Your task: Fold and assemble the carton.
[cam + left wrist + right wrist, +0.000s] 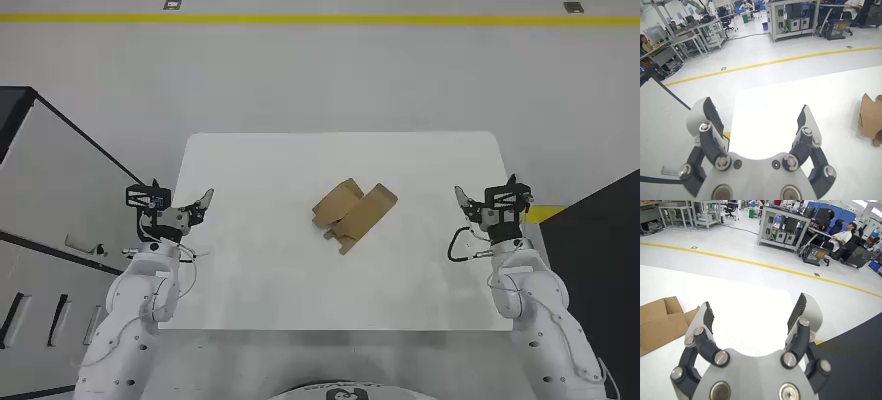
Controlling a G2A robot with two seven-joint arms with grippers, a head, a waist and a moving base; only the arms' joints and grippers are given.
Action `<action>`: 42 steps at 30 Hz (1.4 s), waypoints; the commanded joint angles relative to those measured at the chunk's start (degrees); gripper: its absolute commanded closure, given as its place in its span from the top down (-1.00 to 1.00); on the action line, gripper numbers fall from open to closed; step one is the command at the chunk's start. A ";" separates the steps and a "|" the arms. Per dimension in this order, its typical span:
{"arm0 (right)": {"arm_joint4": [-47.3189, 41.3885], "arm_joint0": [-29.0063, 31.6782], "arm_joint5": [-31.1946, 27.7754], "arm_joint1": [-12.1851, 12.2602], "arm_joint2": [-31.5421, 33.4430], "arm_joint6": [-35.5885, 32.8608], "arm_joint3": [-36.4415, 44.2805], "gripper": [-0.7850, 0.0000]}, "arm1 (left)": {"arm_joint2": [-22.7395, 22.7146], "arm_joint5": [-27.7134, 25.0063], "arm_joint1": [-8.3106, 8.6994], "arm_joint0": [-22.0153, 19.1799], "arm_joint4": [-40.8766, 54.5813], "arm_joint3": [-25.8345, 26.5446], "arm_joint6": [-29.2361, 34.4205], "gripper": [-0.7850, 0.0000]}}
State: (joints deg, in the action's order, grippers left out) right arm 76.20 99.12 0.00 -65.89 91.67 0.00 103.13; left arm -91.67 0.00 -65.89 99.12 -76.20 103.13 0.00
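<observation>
A brown cardboard carton (353, 213) lies partly folded near the middle of the white table (260, 170), its flaps loose. It also shows as the carton (869, 118) in the left wrist view and the carton (660, 323) in the right wrist view. My left gripper (192, 205) hovers at the table's left edge, open and holding nothing; its own view shows the left gripper (755, 106) with fingers spread. My right gripper (474, 199) hangs at the table's right edge, open and holding nothing, seen as the right gripper (755, 303) with pads apart. Both stand well apart from the carton.
A dark panel (600, 240) stands beyond the table's right edge, and a white board with a black frame (50, 170) to the left. A yellow floor line (320, 18) runs behind the table. Bare tabletop surrounds the carton.
</observation>
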 commanded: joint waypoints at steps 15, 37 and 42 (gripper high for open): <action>-0.76 -4.31 -17.33 1.05 2.12 -1.76 -1.71 1.00 | 0.00 0.00 0.00 0.00 0.00 0.00 0.00 1.00; -16.22 -16.78 -48.33 2.59 1.13 -10.11 -16.04 1.00 | 0.00 0.00 0.00 0.00 0.00 0.00 0.00 1.00; -19.55 -25.24 -58.00 3.22 -2.34 -14.27 -24.70 1.00 | 0.00 0.00 0.00 0.00 0.00 0.00 0.00 1.00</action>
State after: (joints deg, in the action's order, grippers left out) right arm 57.47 75.65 -57.01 -62.74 90.50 -13.43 80.09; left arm -91.67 0.00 -65.89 99.12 -76.20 103.13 0.00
